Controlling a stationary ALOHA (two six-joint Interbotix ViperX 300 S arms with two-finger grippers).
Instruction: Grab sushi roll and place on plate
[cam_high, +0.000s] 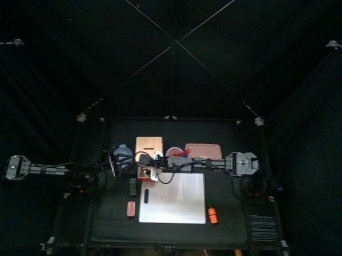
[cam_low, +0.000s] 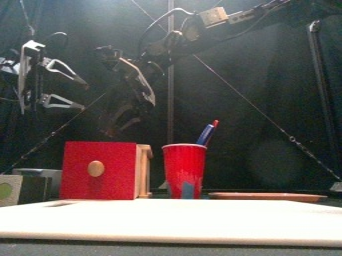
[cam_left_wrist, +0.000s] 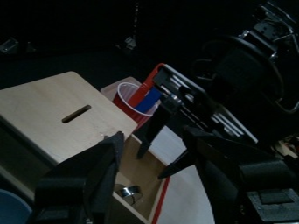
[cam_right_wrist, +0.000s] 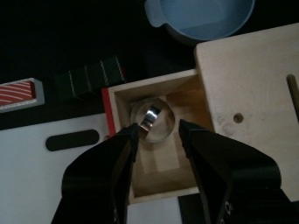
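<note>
**Left hand** (cam_left_wrist: 152, 162): Jaws wide apart, holding nothing. It hangs above the tabletop (cam_high: 100, 190) on the left side of the wooden box, tilted toward the box and the other arm. It rests here, off the drawer.

**Wooden box** (cam_right_wrist: 251, 79): Red-fronted, near the middle of the tabletop. Its drawer (cam_right_wrist: 158, 171) is pulled open toward the white sheet (cam_low: 174, 222).

**Sushi roll (presumed)** (cam_right_wrist: 153, 117): A rounded, pale, shiny thing lies inside the open drawer, nearer its red front end. Glare hides the surface, so the identification is a judgement. No long axis can be made out, and it reads as roughly round from above.

**Right hand** (cam_right_wrist: 162, 138): Jaws apart, not closed on anything. It points down into the drawer with the roll just beyond the fingertips and centred on the gap between them. This is plainly the nearer hand. The coming move likely needs a short straight descent and then a close, keeping the jaws clear of the drawer walls.

**Plate** (cam_low: 267, 196): Salmon-pink and flat. It sits on the tabletop to the right of the box and the red cup (cam_low: 185, 170), on the right arm's own side, and looks bare.
</note>
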